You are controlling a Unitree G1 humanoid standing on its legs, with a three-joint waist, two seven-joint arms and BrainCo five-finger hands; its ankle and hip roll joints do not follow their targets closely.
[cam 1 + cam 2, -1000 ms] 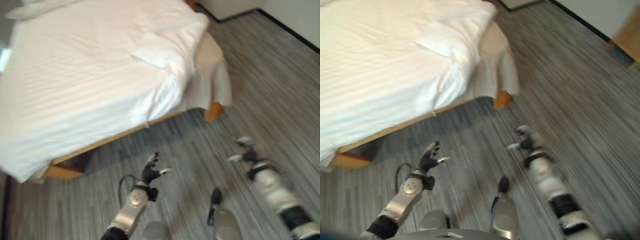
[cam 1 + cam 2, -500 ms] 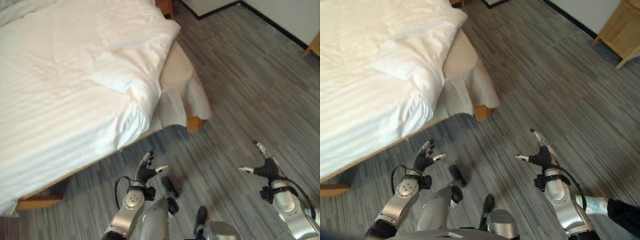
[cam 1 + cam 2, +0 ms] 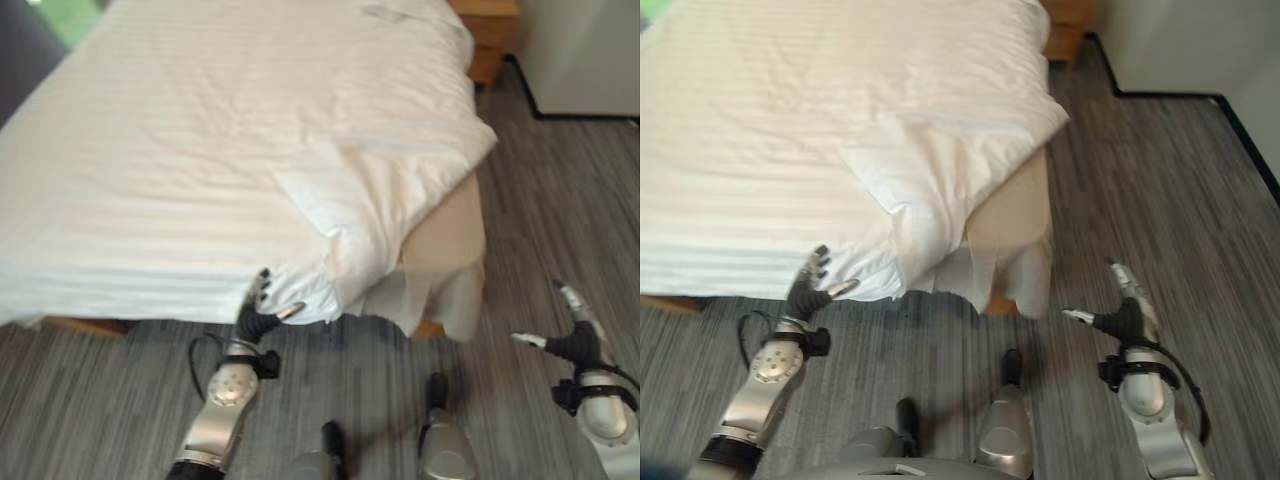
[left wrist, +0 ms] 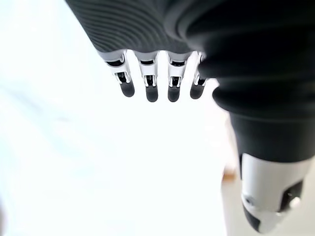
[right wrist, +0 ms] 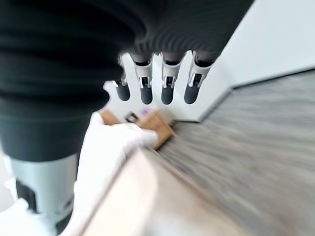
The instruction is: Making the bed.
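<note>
Facing the bed's near corner, we see the white duvet [image 3: 200, 160] spread fairly flat over most of the bed [image 3: 1012, 240], while at this corner a flap of it [image 3: 330, 205] lies folded back on itself, so that the beige mattress side and the white skirt [image 3: 440, 290] below it are bare. We judge that this turned-back corner is the part of the task left to do, which would explain why the robot stands just here. The left hand [image 3: 258, 312] is raised at the hanging edge of the duvet, fingers straight and spread, thumb apart, holding nothing; from the head views we cannot tell whether its fingertips touch the cloth or stop just short of it. Its wrist view shows the fingers [image 4: 150, 88] extended in a row before bright white fabric, which agrees with an open hand presented to the duvet, not closed on it. The right hand [image 3: 1122, 318] hangs over the grey striped floor [image 3: 1200, 200], well apart from the bed and to the right of the bare corner, likewise wide open and empty. We take this open, level posture of both hands as readiness to catch the duvet edge. A wooden bedside unit [image 3: 490, 40] stands at the far corner, beside the wall.
</note>
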